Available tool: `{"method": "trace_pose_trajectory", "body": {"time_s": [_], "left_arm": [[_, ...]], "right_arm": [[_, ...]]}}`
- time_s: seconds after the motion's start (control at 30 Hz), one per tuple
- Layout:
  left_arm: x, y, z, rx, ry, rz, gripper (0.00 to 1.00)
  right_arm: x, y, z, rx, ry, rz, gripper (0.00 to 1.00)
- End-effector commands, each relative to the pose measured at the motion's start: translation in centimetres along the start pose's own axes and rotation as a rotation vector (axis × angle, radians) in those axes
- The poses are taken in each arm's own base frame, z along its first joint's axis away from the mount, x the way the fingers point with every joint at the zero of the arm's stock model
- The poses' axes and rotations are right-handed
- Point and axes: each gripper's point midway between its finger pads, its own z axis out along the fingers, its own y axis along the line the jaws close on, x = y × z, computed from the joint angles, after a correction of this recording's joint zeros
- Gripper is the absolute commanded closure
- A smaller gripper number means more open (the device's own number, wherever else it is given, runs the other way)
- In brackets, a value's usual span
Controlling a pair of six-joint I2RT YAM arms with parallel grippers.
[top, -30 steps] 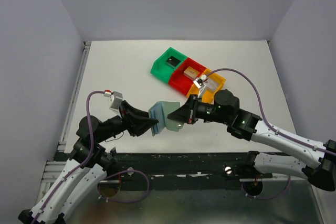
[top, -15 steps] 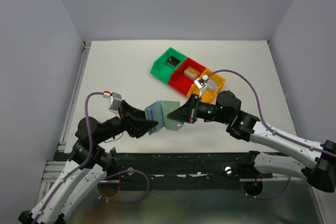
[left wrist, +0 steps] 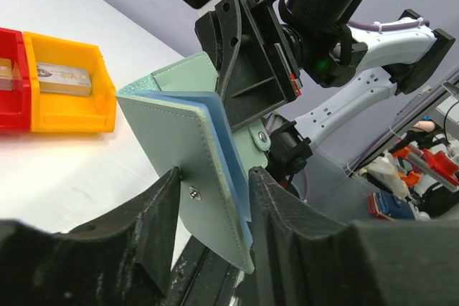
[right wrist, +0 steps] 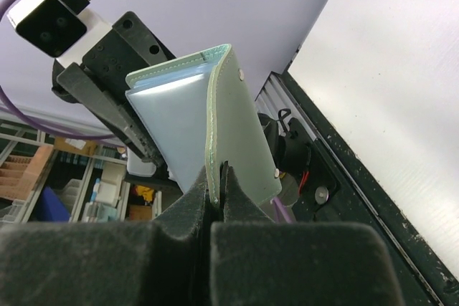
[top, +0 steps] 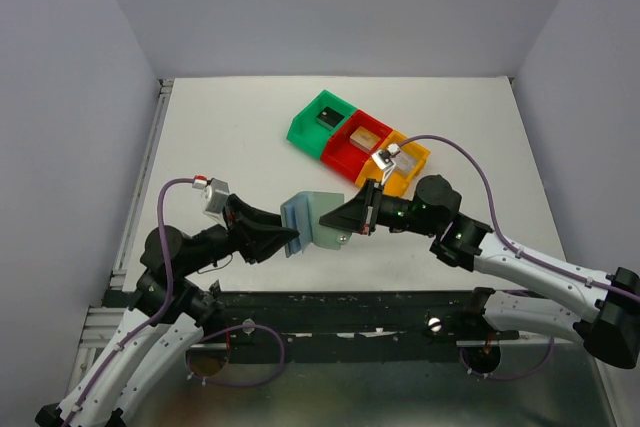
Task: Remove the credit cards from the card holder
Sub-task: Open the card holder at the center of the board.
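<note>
The card holder (top: 314, 215), pale green outside and blue inside, hangs in the air between my two grippers above the table's near edge. My left gripper (top: 284, 238) has its fingers on both sides of one panel and the blue lining (left wrist: 179, 141). My right gripper (top: 336, 219) is shut on the edge of the other panel (right wrist: 237, 127). The holder is spread slightly at its fold. The black card (top: 327, 116) lies in the green bin, the tan-gold card (top: 364, 136) in the red bin, and the silver-grey card (top: 398, 160) in the orange bin.
The green bin (top: 305, 127), the red bin (top: 342, 155) and the orange bin (top: 415, 155) stand in a row at the middle right of the white table. The orange bin (left wrist: 93, 116) also shows in the left wrist view. The black table rail (top: 330, 302) runs below the grippers.
My left arm has barely moved. The right gripper has held its place on the other panel.
</note>
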Motion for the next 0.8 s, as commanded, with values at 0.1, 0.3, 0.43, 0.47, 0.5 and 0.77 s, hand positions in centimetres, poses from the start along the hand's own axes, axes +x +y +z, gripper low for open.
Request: {"method": "trace_pose_trajectory", "body": {"time_s": [0.1, 0.3, 0.43, 0.47, 0.5, 0.77], "left_arm": [[-0.71, -1.15, -0.26, 0.034, -0.014, 0.027, 0.60], [-0.87, -1.17, -0.35, 0.030, -0.021, 0.030, 0.52], [-1.09, -1.40, -0.46, 0.035, -0.033, 0.031, 0.41], [-1.07, -1.36, -0.47, 0.034, -0.034, 0.033, 0.40], [-1.14, -1.44, -0.49, 0.035, -0.036, 0.033, 0.40], [-1.05, -1.44, -0.57, 0.036, -0.034, 0.036, 0.61]], "right_arm": [[-0.38, 0.72, -0.07, -0.050, -0.011, -0.012, 1.00], [-0.08, 0.44, 0.04, -0.056, -0.003, -0.003, 1.00], [0.04, 0.29, 0.13, -0.060, 0.002, 0.001, 1.00], [0.08, 0.26, 0.15, -0.061, 0.003, 0.002, 1.00], [0.10, 0.21, 0.17, -0.062, 0.003, 0.003, 1.00], [0.18, 0.30, 0.19, -0.075, 0.006, 0.003, 1.00]]}}
